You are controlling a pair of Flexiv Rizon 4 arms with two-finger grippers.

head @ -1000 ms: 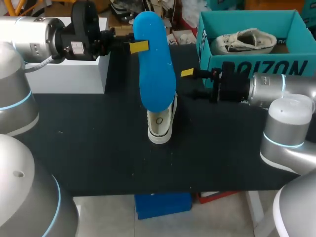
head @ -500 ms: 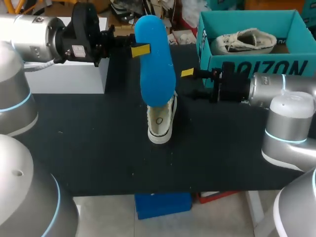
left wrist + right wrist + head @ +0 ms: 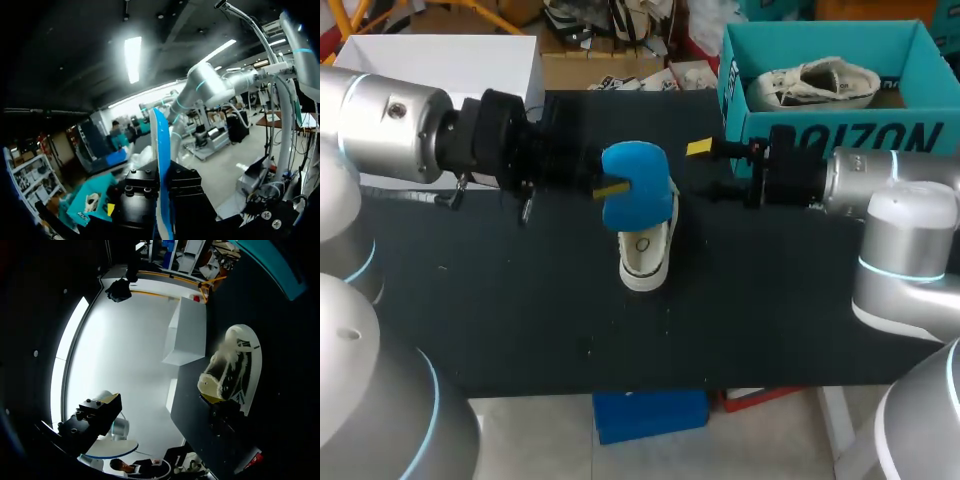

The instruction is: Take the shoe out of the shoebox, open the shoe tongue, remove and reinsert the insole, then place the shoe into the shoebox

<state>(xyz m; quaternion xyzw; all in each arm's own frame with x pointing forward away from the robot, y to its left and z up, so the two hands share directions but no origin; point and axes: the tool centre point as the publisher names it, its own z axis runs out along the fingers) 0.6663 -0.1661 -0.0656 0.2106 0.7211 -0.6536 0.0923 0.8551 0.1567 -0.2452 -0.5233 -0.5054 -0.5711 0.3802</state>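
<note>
A white shoe (image 3: 645, 252) stands on the black table (image 3: 520, 310), heel toward the front edge. Right over its opening, my left gripper (image 3: 620, 188) is shut on the blue insole (image 3: 636, 183); the insole is held well above the shoe. In the left wrist view the insole (image 3: 162, 150) stands edge-on, pinched by the left gripper (image 3: 161, 176). My right gripper (image 3: 702, 149) hangs open just right of the shoe, with nothing in it. In the right wrist view the shoe (image 3: 234, 369) lies beside one finger of the right gripper (image 3: 160, 400).
A teal shoebox (image 3: 820, 125) stands at the back right behind my right arm, with a second white shoe (image 3: 812, 84) inside. A white box (image 3: 440, 55) stands at the back left. The white box (image 3: 189, 338) shows beyond the shoe in the right wrist view.
My left arm has swung forward and down, tipping the insole from high and upright to tilted but still high above the shoe. The right arm and shoe have not moved.
</note>
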